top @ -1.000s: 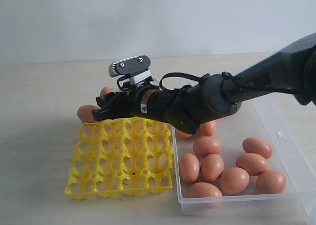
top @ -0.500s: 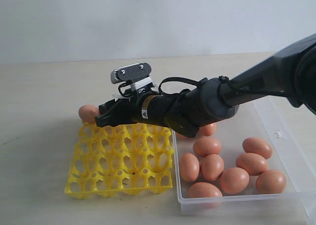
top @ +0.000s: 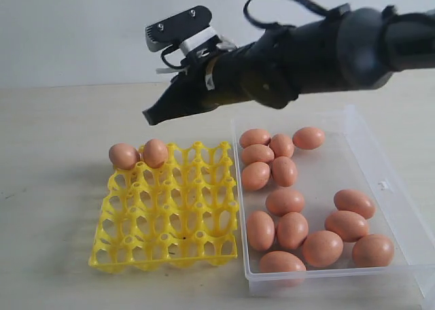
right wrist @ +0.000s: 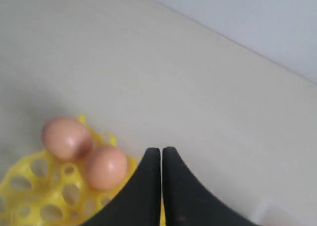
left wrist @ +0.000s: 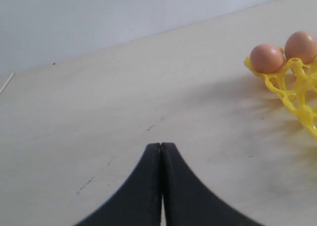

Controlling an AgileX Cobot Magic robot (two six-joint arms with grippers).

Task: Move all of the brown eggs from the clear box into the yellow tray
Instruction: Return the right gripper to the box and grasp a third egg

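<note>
The yellow tray point(top: 163, 211) lies left of the clear box point(top: 319, 274). Two brown eggs point(top: 123, 156) point(top: 155, 152) sit side by side in the tray's far-left cups. Several more brown eggs point(top: 285, 201) lie in the clear box. My right gripper point(top: 151, 116) hangs shut and empty in the air above the tray's far edge, well clear of the two eggs. The right wrist view has the right gripper point(right wrist: 161, 149) with jaws together over the tray point(right wrist: 29, 186) and both eggs point(right wrist: 66, 138) point(right wrist: 105, 166). My left gripper point(left wrist: 161, 145) is shut and empty over bare table, the tray point(left wrist: 297, 92) and eggs point(left wrist: 266, 58) off to one side.
The right arm point(top: 319, 48) stretches from the right across the air above the box's far end. Pale tabletop point(top: 54, 187) surrounds the tray and box, and a plain wall stands behind.
The right gripper let go of an egg in the tray's second far cup, rose well above the tray and shut. The arm no longer hides the box's far eggs.
</note>
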